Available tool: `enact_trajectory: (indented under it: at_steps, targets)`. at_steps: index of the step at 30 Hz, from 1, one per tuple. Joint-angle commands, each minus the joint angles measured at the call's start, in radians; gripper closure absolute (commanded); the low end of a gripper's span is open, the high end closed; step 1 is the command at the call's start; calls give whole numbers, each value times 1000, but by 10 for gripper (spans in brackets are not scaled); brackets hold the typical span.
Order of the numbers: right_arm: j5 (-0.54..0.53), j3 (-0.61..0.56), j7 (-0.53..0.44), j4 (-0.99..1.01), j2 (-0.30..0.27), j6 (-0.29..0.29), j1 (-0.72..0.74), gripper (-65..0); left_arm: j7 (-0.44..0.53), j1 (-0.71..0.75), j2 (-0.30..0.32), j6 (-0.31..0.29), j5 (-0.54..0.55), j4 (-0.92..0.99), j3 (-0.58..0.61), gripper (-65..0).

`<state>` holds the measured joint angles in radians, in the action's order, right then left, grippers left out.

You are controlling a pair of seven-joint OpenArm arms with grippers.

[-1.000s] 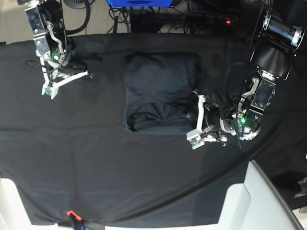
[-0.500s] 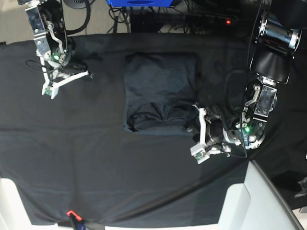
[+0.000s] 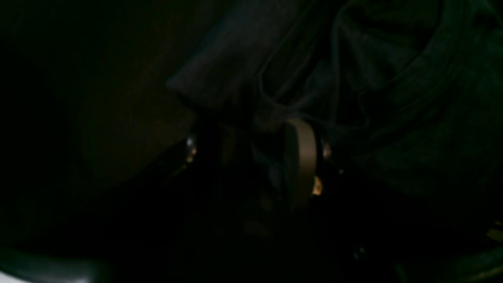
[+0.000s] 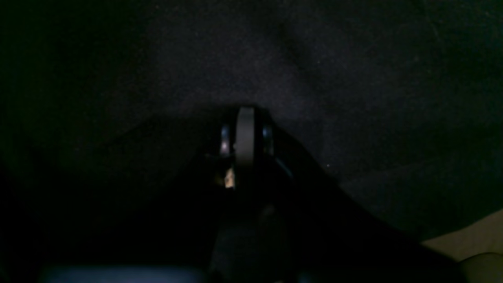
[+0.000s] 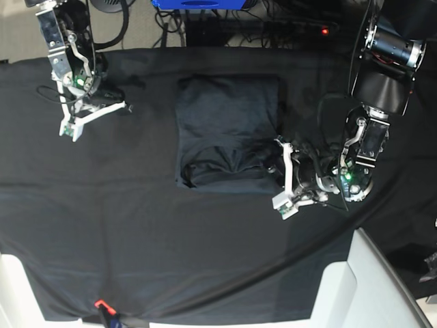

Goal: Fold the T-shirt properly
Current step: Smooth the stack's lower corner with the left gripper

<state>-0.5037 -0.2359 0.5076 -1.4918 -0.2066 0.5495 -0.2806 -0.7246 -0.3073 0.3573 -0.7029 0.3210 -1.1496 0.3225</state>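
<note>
T-shirt [image 5: 229, 133] lay folded mid-frame; we saw left gripper [image 5: 285, 176] seemingly parted beside it, empty; right gripper [image 5: 72, 126] closed, empty.

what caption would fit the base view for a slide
Folded T-shirt on the black tablecloth; left gripper open at its near right corner, right gripper shut, parked apart.

No readable text, no labels, brand names, numbers or signs in any view, wrist cams too dark to make out any print
</note>
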Motion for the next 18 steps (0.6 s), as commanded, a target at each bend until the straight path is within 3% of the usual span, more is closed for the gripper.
enact_trajectory:
  at_steps: [1,3,7,18]
  targets:
    - [-8,0,24,6,-4,7,-4,-29,15,-23,-2,5,13,-13,-6,-258]
    - [-8,0,24,6,-4,7,-4,-29,15,-22,-8,5,13,-13,-1,-201]
    - [-8,0,24,6,-6,7,-4,-29,15,-22,-16,5,13,-11,-1,-2]
    - [-8,0,24,6,-4,7,-4,-29,15,-34,-10,5,4,-11,-10,0]
